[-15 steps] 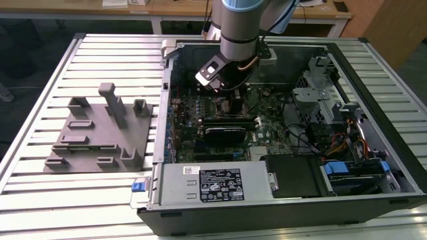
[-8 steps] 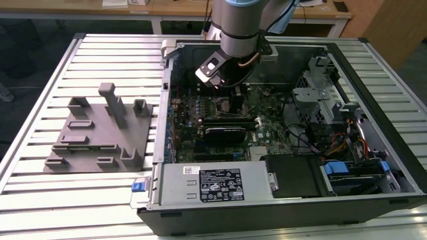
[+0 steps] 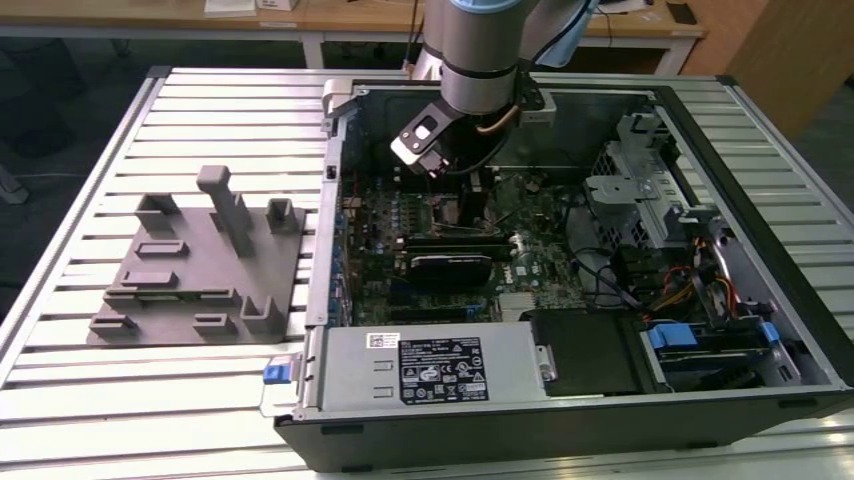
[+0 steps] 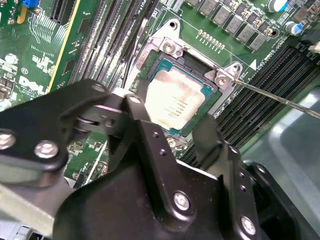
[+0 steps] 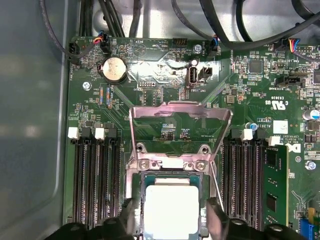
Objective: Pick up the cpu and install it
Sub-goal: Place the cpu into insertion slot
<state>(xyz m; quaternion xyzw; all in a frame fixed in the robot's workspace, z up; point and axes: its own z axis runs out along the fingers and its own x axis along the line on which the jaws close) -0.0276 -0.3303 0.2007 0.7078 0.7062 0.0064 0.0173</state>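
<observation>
Claw [image 5: 173, 225]: released, straddling the cpu [image 4: 172, 100];
cpu: flat in its socket [image 5: 170, 163];
grey fixture [image 3: 200, 265]: 9 o'clock of the case [image 3: 561, 440], exterior view

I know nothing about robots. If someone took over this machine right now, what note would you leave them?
Gripper: down inside the open black computer case, at the green motherboard's processor socket; it is not gripping anything.
The cpu, a flat square silvery-grey chip: lying in that socket, apparently seated.
Done: chip picked up and brought to the socket.
Left: the hinged metal retention plate stands open, not yet closed over the chip.
</observation>
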